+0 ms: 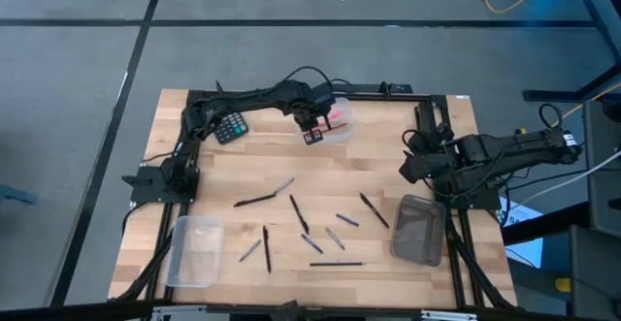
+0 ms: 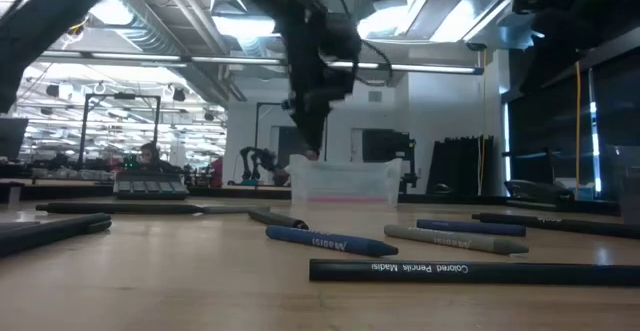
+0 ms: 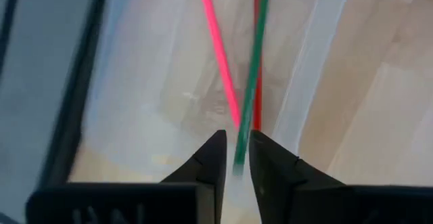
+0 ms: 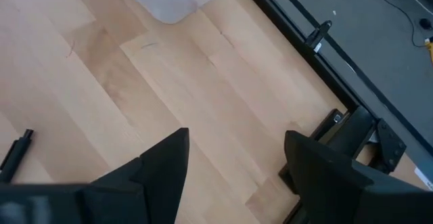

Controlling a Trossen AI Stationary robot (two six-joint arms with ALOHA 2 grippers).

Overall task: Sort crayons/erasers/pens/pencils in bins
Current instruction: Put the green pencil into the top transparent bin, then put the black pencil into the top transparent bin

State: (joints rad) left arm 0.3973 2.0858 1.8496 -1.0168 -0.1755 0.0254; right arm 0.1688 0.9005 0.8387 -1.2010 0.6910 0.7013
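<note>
1. I have the left gripper (image 1: pixel 314 133) over the clear bin (image 1: pixel 339 119) at the far edge of the desk (image 1: pixel 388 166). In the left wrist view its fingers (image 3: pixel 211 162) are nearly closed on a green stick (image 3: pixel 252 82) that points down into the bin.
2. A pink stick (image 3: pixel 218 48) and a red one (image 3: pixel 258 102) already lie in that bin, so I judge three pieces sorted or nearly so.
3. About ten sticks are left scattered on the near middle of the desk, among them a long black one (image 1: pixel 254 201) and a blue crayon (image 2: pixel 330 241).
4. The near-left clear bin (image 1: pixel 194 251) and the near-right dark grey bin (image 1: pixel 420 229) look empty to me.
5. My right gripper (image 4: pixel 233 176) waits at the right side of the desk, fingers partly open and holding nothing.
6. The black calculator (image 1: pixel 231 127) sits far left, not part of the sort.
</note>
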